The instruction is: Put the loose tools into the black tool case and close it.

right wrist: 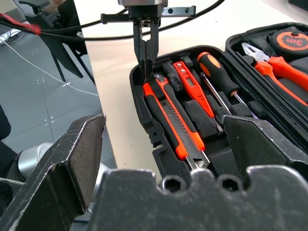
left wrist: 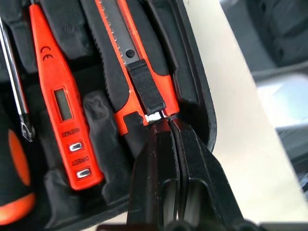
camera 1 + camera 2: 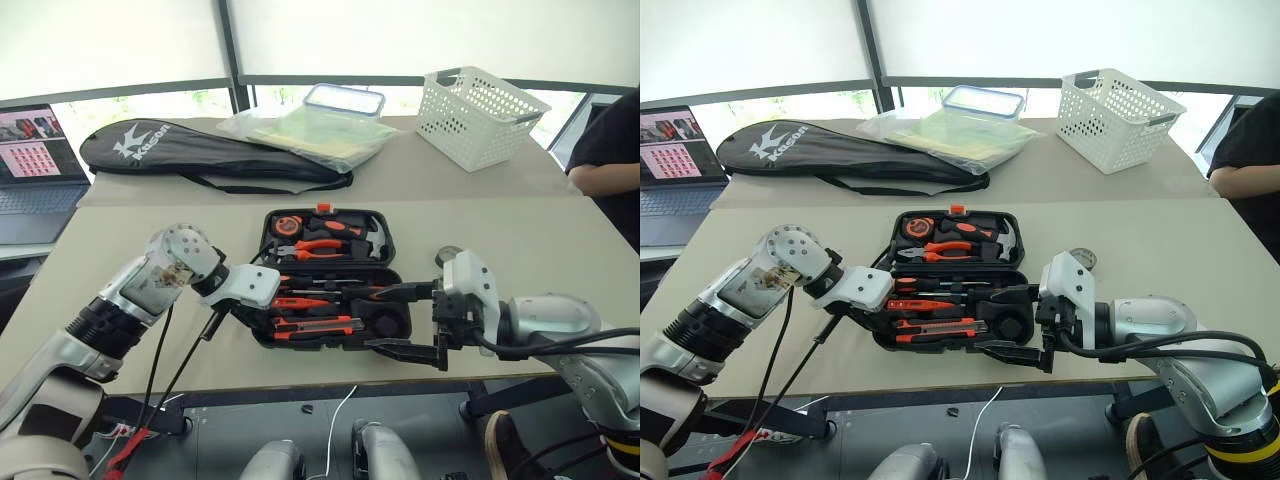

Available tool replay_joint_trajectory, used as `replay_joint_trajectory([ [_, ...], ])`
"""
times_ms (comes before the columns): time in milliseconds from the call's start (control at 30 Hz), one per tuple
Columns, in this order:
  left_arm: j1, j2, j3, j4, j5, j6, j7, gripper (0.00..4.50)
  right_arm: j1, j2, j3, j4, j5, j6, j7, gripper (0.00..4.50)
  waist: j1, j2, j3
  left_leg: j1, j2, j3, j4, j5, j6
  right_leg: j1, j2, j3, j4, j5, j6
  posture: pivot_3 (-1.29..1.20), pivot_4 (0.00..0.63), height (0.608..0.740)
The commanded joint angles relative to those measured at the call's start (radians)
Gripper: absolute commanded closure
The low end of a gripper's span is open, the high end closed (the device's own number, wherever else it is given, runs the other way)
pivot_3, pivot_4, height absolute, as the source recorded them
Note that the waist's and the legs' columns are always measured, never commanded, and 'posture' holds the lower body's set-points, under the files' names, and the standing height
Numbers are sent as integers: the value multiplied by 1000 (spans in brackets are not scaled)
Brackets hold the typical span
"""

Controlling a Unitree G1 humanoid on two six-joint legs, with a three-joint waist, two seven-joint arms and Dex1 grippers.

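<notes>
The black tool case (image 3: 330, 342) lies open on the table in front of me. In its near half a black-orange utility knife (image 2: 139, 72) sits in the front recess. A slim orange tester screwdriver (image 2: 60, 101) and a black-and-orange screwdriver (image 1: 219, 72) lie beside it. My left gripper (image 2: 166, 122) is shut, with nothing between its fingers. It points down into the case's left end and its tips touch the butt of the knife. At the case's right front corner my right gripper (image 3: 400, 322) stands wide open and holds nothing. A small round thing (image 3: 447, 256) lies right of the case.
The raised half of the case holds a tape measure, pliers (image 3: 320, 245) and a hammer. A long black racket bag (image 3: 200, 150), a lidded container on plastic bags (image 3: 340, 105) and a white basket (image 3: 480, 115) stand at the back. A laptop (image 3: 30, 170) is far left, a person (image 3: 610, 160) far right.
</notes>
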State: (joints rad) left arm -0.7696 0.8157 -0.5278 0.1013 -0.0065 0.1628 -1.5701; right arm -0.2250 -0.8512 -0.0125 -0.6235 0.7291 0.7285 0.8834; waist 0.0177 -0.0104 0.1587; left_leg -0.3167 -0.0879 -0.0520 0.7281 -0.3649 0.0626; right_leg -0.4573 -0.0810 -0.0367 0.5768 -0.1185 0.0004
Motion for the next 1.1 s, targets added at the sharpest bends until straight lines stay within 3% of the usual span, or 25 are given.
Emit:
replay_joint_trajectory([
  [33,24,-29,-16,55,67,-9,51,4434,-1,-4,-26,-39,16,2,-9,0,6,0,0,0,0,0,0,-1,2,1,-1,0,0,-2,3,0,150,740],
  [167,2,-23,67,47,6,-1,35,4434,35,-20,-69,-45,20,2,-12,0,9,0,0,1,0,0,1,-1,4,1,0,0,1,-5,8,0,150,740],
  [333,-12,-6,211,34,-151,119,5,4434,105,-55,-181,-8,13,5,-19,0,7,-1,1,-3,0,0,1,2,-2,-4,1,0,2,1,0,0,150,740],
  [500,-12,48,364,-1,-304,276,-23,3292,175,-122,-320,157,-31,8,-2,0,-3,-1,1,-5,0,0,1,2,-2,-6,3,-1,1,1,0,0,150,740],
  [533,-11,55,387,-16,-329,300,-25,2795,174,-137,-330,196,-46,-1,6,0,-5,-1,1,-5,0,0,0,2,-2,-6,3,-1,1,1,0,0,150,740],
  [567,-9,60,401,-34,-349,323,-25,2700,163,-148,-328,229,-61,-11,12,0,-5,-2,1,-5,0,0,0,2,-2,-7,3,-1,1,1,0,0,150,740],
  [733,10,74,419,-128,-423,419,-25,943,-10,-158,-195,402,-173,-80,29,0,-12,-2,2,-5,0,1,0,2,-2,-8,2,0,0,1,0,0,150,740],
  [833,24,57,421,-171,-453,450,2,56,-221,-100,3,619,-356,-122,-8,0,-27,-3,3,-4,0,2,0,2,-3,-6,2,2,1,1,-1,0,150,740],
  [967,41,34,443,-217,-489,469,47,56,-411,-5,147,887,-519,-207,-21,0,-29,-5,5,-3,1,3,0,3,-4,-5,3,8,1,1,-1,0,150,740],
  [1100,71,39,456,-265,-499,472,89,56,-524,72,211,1077,-612,-269,-25,0,-29,-4,5,-8,0,3,-1,3,-5,-12,3,9,3,2,-2,0,150,740],
])
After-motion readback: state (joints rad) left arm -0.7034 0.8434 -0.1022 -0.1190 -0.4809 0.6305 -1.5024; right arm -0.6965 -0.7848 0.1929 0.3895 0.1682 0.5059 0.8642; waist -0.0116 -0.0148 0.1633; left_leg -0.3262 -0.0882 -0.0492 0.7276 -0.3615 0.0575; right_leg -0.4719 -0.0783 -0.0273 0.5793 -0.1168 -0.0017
